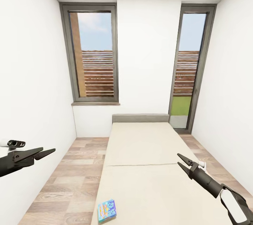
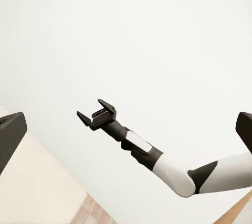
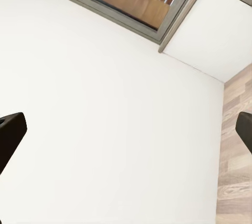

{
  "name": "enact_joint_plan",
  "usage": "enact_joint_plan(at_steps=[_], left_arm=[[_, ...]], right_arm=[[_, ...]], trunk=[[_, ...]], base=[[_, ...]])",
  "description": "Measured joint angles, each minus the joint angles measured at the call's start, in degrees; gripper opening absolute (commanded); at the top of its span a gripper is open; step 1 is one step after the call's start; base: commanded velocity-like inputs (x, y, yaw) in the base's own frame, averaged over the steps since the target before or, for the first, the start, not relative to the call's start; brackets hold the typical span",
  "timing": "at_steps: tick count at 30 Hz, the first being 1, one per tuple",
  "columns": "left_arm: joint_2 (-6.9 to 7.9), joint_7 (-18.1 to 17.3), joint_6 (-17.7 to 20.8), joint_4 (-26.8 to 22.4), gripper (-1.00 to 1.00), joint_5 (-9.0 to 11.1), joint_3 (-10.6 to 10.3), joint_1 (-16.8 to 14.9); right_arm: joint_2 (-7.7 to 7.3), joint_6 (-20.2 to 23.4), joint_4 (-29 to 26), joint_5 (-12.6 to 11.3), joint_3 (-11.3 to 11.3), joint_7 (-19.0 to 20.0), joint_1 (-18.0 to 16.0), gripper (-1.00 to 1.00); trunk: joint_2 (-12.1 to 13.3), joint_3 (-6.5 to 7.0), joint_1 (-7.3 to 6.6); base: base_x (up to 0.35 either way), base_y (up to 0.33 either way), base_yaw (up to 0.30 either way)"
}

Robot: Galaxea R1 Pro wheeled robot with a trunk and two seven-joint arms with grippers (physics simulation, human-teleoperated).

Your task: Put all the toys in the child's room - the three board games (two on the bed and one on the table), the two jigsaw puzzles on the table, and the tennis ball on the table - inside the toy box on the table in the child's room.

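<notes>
A small blue board game lies flat near the left edge of the bed, on its beige mattress close to me. My left gripper hangs open over the floor left of the bed, holding nothing. Over the bed's right side my right gripper is open and empty, well to the right of the blue box. In the left wrist view the right gripper appears against the white wall with its jaws apart. The table, the toy box, the jigsaw puzzles and the tennis ball are out of view.
A narrow strip of wood-plank floor runs between the bed and the left wall. Two tall grey-framed windows stand in the far wall behind the grey headboard. White walls close in on both sides.
</notes>
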Motion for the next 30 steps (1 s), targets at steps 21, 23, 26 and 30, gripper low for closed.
enact_joint_plan(at_steps=[21, 23, 26, 30], left_arm=[[-1.14, -0.1, 0.0, 0.0, 1.0, 0.0, 0.0, 0.0], [-1.33, -0.1, 0.0, 0.0, 1.0, 0.0, 0.0, 0.0], [-1.43, 0.0, 0.0, 0.0, 1.0, 0.0, 0.0, 0.0], [-1.46, 0.2, 0.0, 0.0, 1.0, -0.1, 0.0, 0.0]], right_arm=[[0.0, 0.1, -0.1, 0.0, 0.0, 0.0, 0.0, 1.0], [0.0, 0.1, -0.1, 0.0, 0.0, 0.0, 0.0, 1.0], [0.0, 0.1, -0.1, 0.0, 0.0, 0.0, 0.0, 1.0], [-0.02, 0.0, -0.1, 0.0, 0.0, 0.0, 0.0, 1.0]], trunk=[[0.0, 0.0, 0.0], [0.0, 0.0, 0.0], [0.0, 0.0, 0.0], [0.0, 0.0, 0.0]], base=[[0.038, 0.0, 0.0], [0.0, 0.0, 0.0], [0.0, 0.0, 0.0], [0.0, 0.0, 0.0]])
